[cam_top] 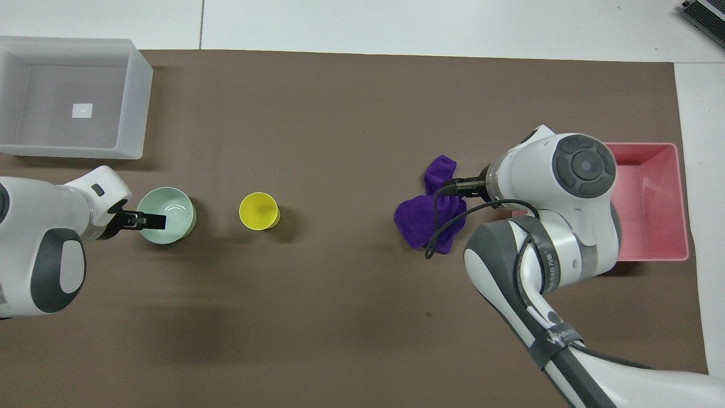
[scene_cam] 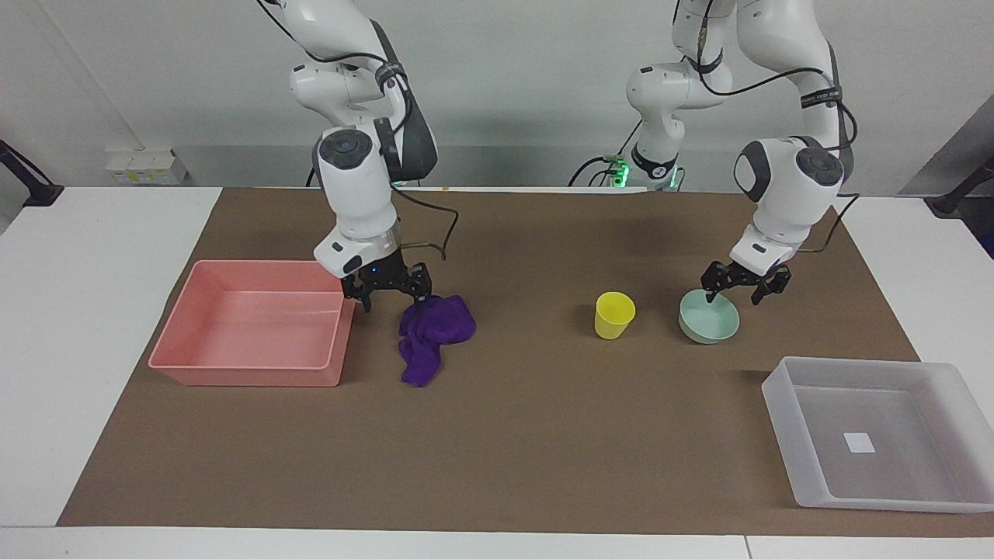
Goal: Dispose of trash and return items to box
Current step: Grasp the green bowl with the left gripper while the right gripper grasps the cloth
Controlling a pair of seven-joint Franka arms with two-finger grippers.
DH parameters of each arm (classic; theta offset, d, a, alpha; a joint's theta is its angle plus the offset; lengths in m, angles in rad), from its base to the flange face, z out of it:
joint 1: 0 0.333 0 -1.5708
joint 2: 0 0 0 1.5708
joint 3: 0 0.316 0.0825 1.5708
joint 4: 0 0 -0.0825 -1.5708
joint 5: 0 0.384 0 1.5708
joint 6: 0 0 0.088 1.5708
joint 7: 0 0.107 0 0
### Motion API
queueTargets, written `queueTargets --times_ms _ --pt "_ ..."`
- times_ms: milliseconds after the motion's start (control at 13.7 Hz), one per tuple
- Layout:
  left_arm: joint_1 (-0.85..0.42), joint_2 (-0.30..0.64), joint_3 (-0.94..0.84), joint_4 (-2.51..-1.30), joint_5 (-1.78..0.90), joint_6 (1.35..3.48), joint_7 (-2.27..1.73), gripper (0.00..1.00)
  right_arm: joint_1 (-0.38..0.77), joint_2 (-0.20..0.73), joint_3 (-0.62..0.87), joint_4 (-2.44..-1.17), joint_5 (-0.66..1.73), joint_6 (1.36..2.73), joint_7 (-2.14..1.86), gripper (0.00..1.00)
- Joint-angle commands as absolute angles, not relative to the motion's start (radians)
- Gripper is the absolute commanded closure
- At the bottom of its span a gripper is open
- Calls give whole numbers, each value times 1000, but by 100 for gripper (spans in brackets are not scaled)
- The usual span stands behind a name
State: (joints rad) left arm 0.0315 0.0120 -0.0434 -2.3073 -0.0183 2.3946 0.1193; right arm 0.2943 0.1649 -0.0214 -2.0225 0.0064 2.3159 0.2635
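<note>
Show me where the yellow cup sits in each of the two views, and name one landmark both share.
Facing view: the yellow cup stands upright on the brown mat, right of centre, beside the green bowl.
Overhead view: the yellow cup is left of centre, again beside the green bowl.
Shared landmark: the purple rag, toward the right arm's end of the table.

From overhead, the right arm's white housing hid part of the pink rectangular plastic bin (cam_top: pixel 651 198) and an edge of the folded deep-purple cloth rag (cam_top: pixel 422 218). The translucent whitish plastic tray (cam_top: pixel 133 102) was cut off by the picture's edge.
</note>
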Motion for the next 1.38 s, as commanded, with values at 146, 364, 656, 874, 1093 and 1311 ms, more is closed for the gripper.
queueTargets --times_ms 146,364,656,874,1093,1311 --pt "57 63 -51 -2327 -15 2461 114 12 298 204 -14 -2100 95 2414 276 0" --pt "52 63 -51 -2324 -15 2460 117 100 344 267 -15 -2106 112 2499 275 0" --pt "57 54 -52 -2287 -35 2421 117 100 345 278 -15 -2106 112 2497 235 100" --pt "61 57 -49 -2136 -35 2292 124 100 347 275 -15 -2094 112 2479 281 100" --pt "87 119 -48 -1932 -35 2175 123 100 351 250 -15 -2057 97 2386 330 100" --pt "113 190 -48 -1788 -34 2198 120 100 360 203 -17 -2001 81 2291 403 100"
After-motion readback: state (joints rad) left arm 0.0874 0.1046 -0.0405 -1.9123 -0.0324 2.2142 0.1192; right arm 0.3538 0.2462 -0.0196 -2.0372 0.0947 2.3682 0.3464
